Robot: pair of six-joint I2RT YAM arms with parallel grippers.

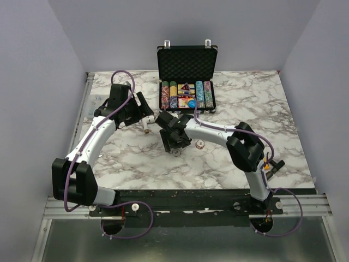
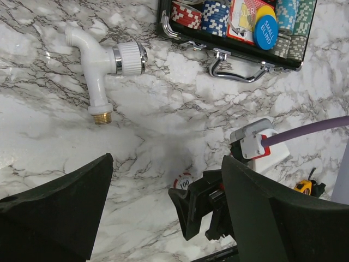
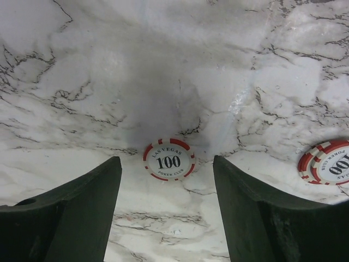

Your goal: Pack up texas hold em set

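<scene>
Mid-left, the left pincer (image 2: 166, 174) hangs wide open and empty. At centre the right pincer (image 3: 166, 164) stands open astride a loose chip (image 3: 169, 160) lying flat on the counter (image 3: 163, 65), with a second chip (image 3: 327, 162) at its right. The step is likely gathering strays. Next: lower, pinch the chip, and carry it to the open case (image 1: 187, 61), upper centre.
</scene>
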